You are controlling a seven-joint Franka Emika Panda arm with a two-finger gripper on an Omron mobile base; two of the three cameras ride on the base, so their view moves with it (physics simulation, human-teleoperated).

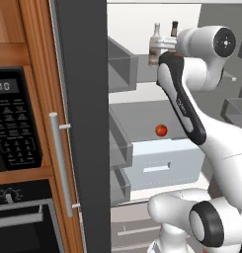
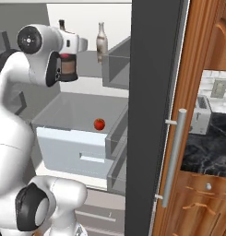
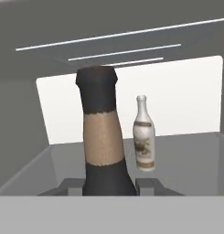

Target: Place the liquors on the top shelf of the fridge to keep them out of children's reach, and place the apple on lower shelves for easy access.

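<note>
Nearest the hand camera, the two-finger gripper [image 3: 109,186] is clamped on the dark, round-bodied bottle with a tan band and thin black neck [image 3: 102,137]; its dark fingertips [image 3: 147,185] press against the bottle's sides high up, just below the neck, and the bottle stands upright between them. In the base views the white arm reaches into the open tall dark grey fridge [image 1: 83,99] at the height of the top shelf [image 2: 86,57], the dark bottle's neck [image 1: 174,27] poking up just above the wrist (its body hidden by the arm in the left view but showing below the gripper in the right one).

A little beyond, and to the right in the hand view, the pale whitish bottle with a tan label and slim neck [image 3: 144,133] stands upright on the uppermost flat grey shelf [image 3: 186,155], apart from the held bottle.

Lower down, the small round red-orange apple [image 1: 161,130] rests on a wide grey lower shelf [image 2: 73,110], just above the light blue-white drawer [image 1: 164,165].

Beside the fridge sits a black wall oven [image 1: 16,123] in wooden cabinetry [image 2: 202,41].
</note>
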